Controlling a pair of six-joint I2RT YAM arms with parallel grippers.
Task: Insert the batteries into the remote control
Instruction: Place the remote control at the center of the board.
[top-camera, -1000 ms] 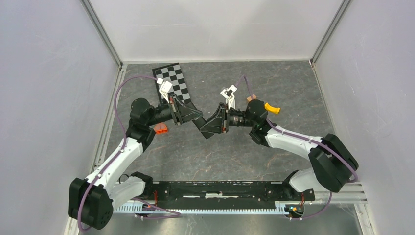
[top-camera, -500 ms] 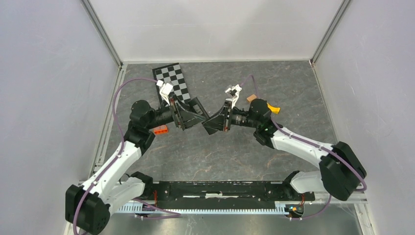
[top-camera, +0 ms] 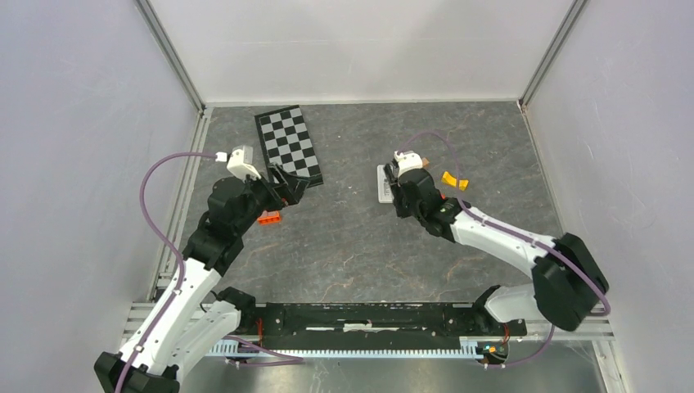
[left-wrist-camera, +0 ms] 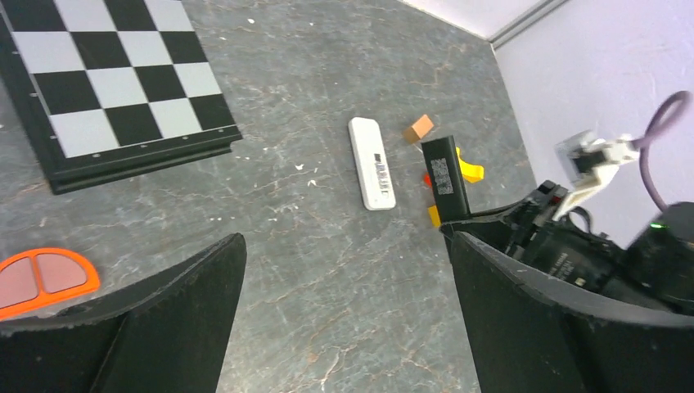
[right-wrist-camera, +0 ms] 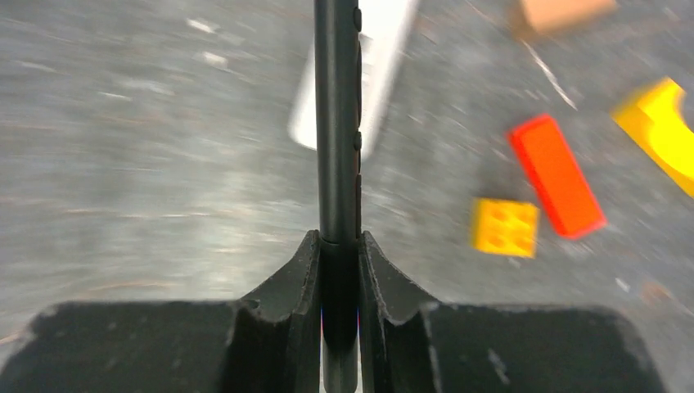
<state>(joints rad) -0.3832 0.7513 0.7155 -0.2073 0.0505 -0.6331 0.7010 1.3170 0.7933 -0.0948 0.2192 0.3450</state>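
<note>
My right gripper [right-wrist-camera: 338, 237] is shut on a slim black remote control [right-wrist-camera: 337, 123], held edge-on and pointing away from the wrist. In the left wrist view that black remote [left-wrist-camera: 446, 176] stands tilted above the table next to a white remote [left-wrist-camera: 372, 162] that lies flat. My left gripper [left-wrist-camera: 345, 244] is open with only bare table between its fingers. From above, the left gripper [top-camera: 286, 187] sits by the checkerboard's near corner, well apart from the right gripper [top-camera: 398, 187]. The batteries are out of view.
A black-and-white checkerboard [top-camera: 288, 146] lies at the back left. An orange two-cell piece [left-wrist-camera: 41, 278] rests near the left gripper. Beside the remotes lie a red block [right-wrist-camera: 556, 176], a yellow studded brick [right-wrist-camera: 505, 227], a yellow curved block [right-wrist-camera: 663, 131] and a tan block [left-wrist-camera: 420, 128].
The left gripper let go of the black remote, opened wide and drew back to the left. The right gripper carried the remote right, toward the white remote.
</note>
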